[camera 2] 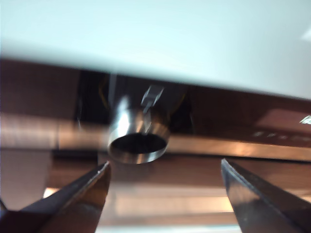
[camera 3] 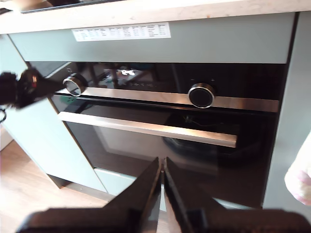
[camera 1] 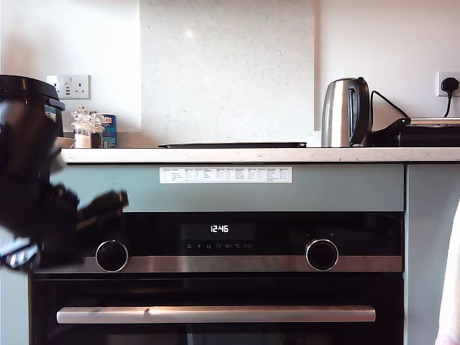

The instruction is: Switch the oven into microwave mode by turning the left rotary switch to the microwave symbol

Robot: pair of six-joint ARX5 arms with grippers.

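Our first gripper [camera 2: 163, 187] hangs spread before the oven's [camera 1: 215, 287] knob [camera 2: 138, 141] — our second gripper [camera 3: 163, 189] is pressed together.

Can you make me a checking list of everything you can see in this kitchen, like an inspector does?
Surface: pale worktop above the oven, with a dark flat tray on it.
Job's things: oven shut, display reads 12:46; knob on the exterior view's left; second knob; bar handle.
Clutter: steel kettle, small jars, a black appliance.
Grippers: my first gripper open, just short of the left knob, not touching; my second gripper shut, back from the oven.
Cables: black lead to a wall plug.
Surroundings: wall socket, label strip, wood floor.
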